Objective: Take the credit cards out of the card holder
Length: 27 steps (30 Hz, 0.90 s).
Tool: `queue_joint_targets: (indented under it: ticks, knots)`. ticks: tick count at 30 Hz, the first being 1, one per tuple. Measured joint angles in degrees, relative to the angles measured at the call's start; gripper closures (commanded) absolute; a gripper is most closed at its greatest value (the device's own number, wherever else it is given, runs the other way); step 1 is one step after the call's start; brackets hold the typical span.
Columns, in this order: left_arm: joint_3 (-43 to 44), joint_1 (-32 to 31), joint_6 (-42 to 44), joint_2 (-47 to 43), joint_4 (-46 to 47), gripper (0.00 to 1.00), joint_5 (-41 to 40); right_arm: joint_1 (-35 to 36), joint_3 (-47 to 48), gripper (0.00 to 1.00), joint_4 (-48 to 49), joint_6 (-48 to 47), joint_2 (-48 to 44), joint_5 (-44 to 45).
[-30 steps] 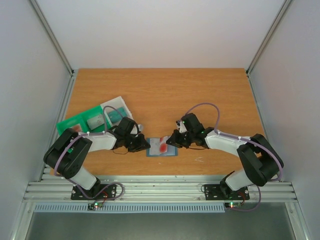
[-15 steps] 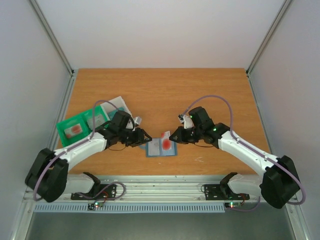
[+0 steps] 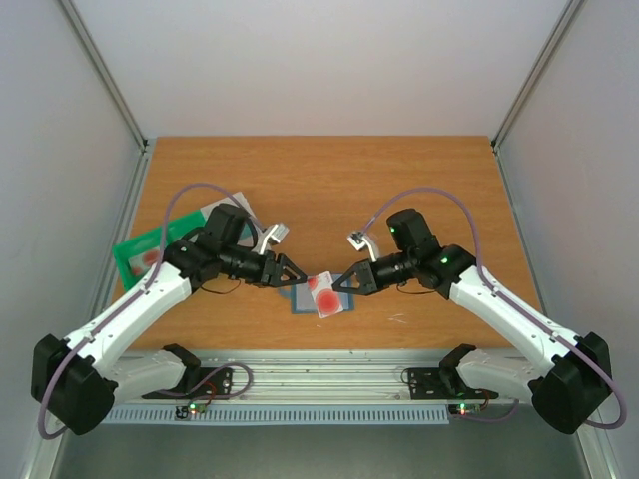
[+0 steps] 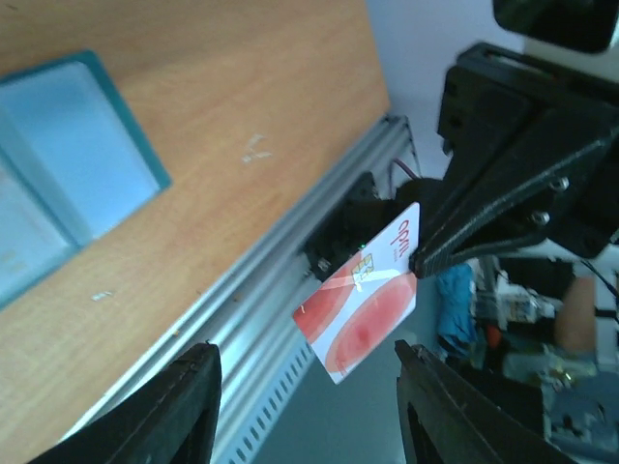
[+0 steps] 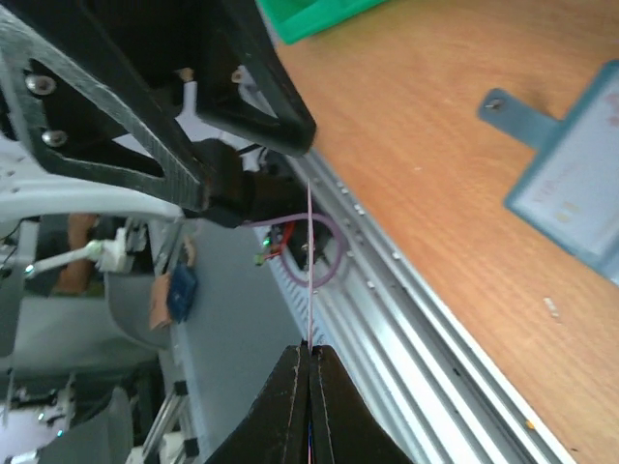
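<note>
The white credit card with a big red circle [image 3: 325, 293] hangs in the air, pinched at one edge by my right gripper [image 3: 341, 283]. In the right wrist view the gripper [image 5: 309, 350] is shut on the card [image 5: 309, 261], which shows edge-on as a thin line. My left gripper [image 3: 291, 271] faces it, open and empty, and in the left wrist view [image 4: 306, 353] the card [image 4: 363, 309] hangs between its fingers without touching them. The slate-blue card holder [image 3: 300, 302] lies open on the table below; it also shows in the left wrist view [image 4: 68, 164] and the right wrist view [image 5: 580, 184].
A green tray [image 3: 135, 249] holding a reddish-pink card [image 3: 150, 257] sits at the left, with a clear whitish tray [image 3: 222, 211] behind it, partly under my left arm. The metal rail [image 3: 319, 374] runs along the table's near edge.
The right gripper has lifted the white card up and off the card holder. The left gripper has risen from the holder's left edge and now points at the card.
</note>
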Motion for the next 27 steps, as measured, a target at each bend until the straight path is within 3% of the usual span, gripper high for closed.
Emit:
queue_joint_targets:
  ticks: [10, 18, 27]
  knots:
    - [0.0, 0.0, 2.4, -3.6, -1.3, 0.61, 11.3, 0.0, 1.3, 0.99, 0.1, -2.4, -0.3, -10.7]
    - [-0.3, 0.0, 3.2, -3.8, -2.2, 0.62, 12.9, 0.0, 1.3, 0.99, 2.0, -2.2, -0.3, -14.2]
    - [-0.8, 0.0, 2.7, -3.8, -1.4, 0.78, 14.0, 0.5, 1.3, 0.99, 3.4, -1.9, -0.3, -16.0]
